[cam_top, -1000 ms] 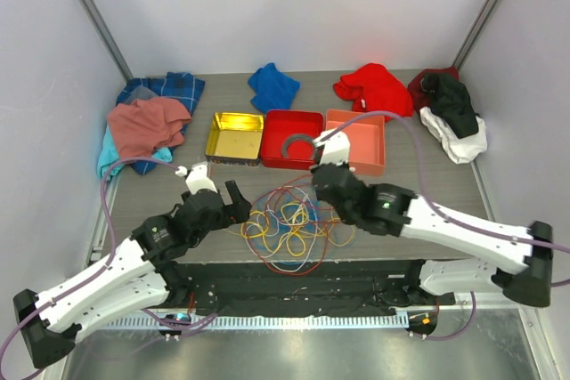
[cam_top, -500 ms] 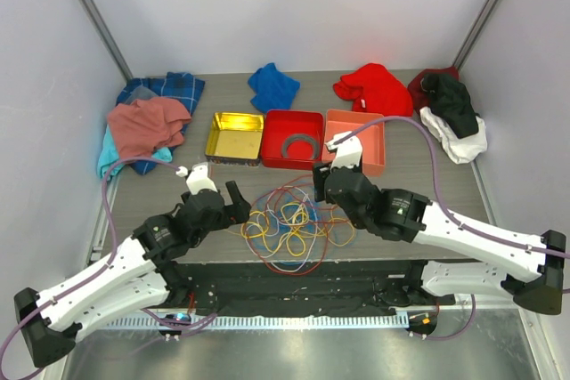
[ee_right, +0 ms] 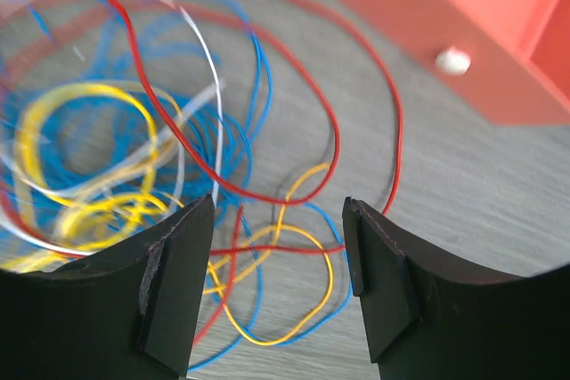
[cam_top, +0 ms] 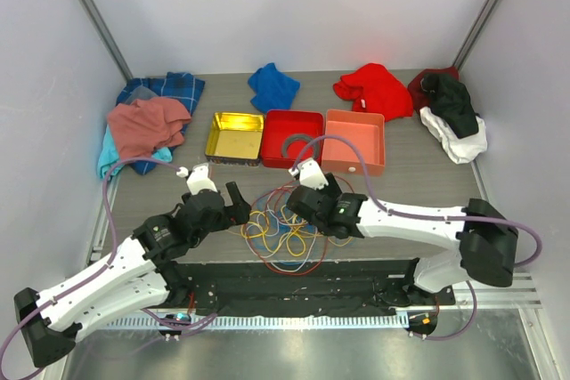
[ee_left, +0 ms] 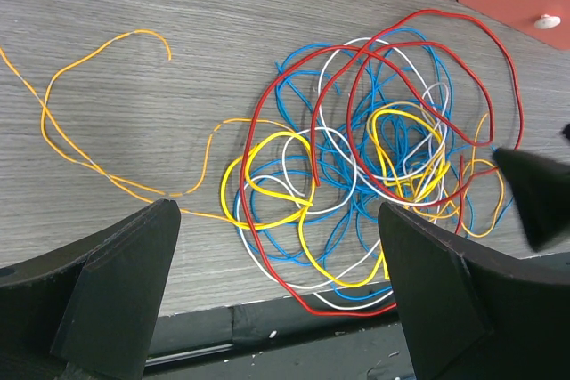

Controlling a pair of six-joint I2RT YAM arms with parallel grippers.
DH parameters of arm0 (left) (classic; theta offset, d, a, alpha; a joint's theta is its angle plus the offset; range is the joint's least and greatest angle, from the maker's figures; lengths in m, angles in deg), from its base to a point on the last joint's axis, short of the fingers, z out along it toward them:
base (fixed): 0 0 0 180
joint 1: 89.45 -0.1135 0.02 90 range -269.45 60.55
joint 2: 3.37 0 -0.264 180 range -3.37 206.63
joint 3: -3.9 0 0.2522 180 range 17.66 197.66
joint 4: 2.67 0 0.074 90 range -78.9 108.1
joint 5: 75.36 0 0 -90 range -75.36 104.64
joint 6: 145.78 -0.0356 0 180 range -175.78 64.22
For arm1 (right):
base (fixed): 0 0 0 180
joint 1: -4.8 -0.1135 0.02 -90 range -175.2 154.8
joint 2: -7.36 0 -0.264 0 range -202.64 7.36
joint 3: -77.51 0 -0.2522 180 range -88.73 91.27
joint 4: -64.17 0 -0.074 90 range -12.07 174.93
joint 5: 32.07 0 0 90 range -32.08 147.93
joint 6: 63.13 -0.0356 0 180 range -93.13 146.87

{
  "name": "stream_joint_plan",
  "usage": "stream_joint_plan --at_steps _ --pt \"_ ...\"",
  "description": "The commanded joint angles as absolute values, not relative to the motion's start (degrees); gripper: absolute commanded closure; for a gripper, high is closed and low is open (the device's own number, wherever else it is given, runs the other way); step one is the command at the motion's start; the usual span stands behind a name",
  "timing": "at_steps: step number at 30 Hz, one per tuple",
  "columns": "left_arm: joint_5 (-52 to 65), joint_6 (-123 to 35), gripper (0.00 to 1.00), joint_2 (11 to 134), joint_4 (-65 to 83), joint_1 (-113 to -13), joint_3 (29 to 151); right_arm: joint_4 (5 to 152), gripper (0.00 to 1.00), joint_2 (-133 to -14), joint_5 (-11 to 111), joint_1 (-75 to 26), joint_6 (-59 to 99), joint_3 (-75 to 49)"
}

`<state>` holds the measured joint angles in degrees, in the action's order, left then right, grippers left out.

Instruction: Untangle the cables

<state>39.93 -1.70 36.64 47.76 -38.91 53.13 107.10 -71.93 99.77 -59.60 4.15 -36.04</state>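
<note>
- The left fingers (ee_left: pixel 125 282) are spread wide and hold nothing. They sit well above the bench, at the left edge of the tangle.
- One orange wire (ee_left: pixel 89 153) trails left out of the heap and lies flat on the bench (cam_top: pixel 427 180).
- The cables (cam_top: pixel 283 230) lie tangled in yellow, blue, white and red loops by the bench's near edge, between the two arms.
- The right fingers (ee_right: pixel 174 282) are parted and grip nothing. They are over the tangle's right part, with red and yellow strands showing between them.
- A salmon box (ee_right: pixel 463 33) sits on the far right, apart from the wires.
</note>
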Motion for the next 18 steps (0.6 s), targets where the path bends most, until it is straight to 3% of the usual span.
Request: stream_joint_plan --at_steps 1,18 --pt "39.6 -1.03 0.0 36.79 47.04 -39.0 53.35 105.62 0.33 -73.06 99.67 -59.63 3.93 -37.4" --pt "38.72 -1.64 0.0 37.76 44.76 -39.0 51.76 103.07 0.35 -77.81 97.83 -59.27 5.34 -37.05"
